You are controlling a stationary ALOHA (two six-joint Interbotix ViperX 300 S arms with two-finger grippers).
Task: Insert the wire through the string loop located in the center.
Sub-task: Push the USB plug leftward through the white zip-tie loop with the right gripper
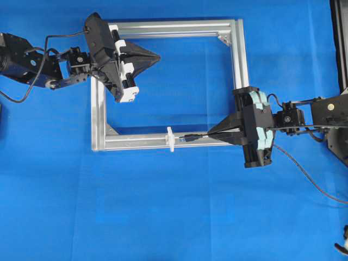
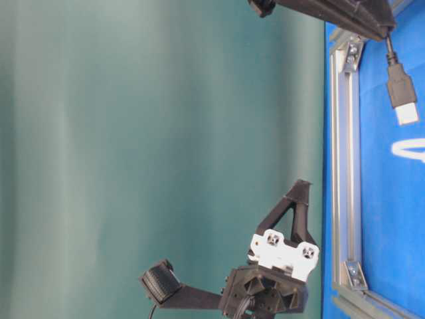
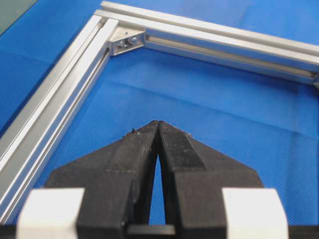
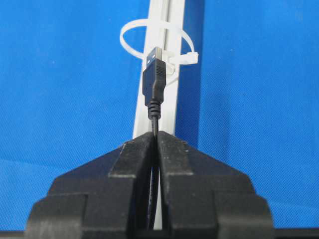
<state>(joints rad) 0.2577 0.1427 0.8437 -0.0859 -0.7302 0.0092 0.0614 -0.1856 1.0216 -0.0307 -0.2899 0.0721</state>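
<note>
The wire (image 1: 190, 137) is a thin black cable ending in a USB-style plug (image 4: 154, 82). My right gripper (image 1: 209, 132) is shut on the cable just behind the plug (image 2: 402, 90). The plug points at the white string loop (image 1: 171, 139), which stands upright on the frame's near rail. In the table-level view a small gap separates the plug's tip from the string loop (image 2: 408, 149). In the right wrist view the plug lines up with the string loop (image 4: 187, 58) along the rail. My left gripper (image 1: 159, 56) is shut on nothing, hovering inside the frame near its far rail.
The silver aluminium frame (image 1: 163, 27) lies as a square on the blue cloth, with corner brackets (image 3: 127, 42) inside it. The wire's slack (image 1: 307, 175) trails from the right gripper toward the right edge. The right arm (image 1: 326, 117) sits just outside the frame's right rail.
</note>
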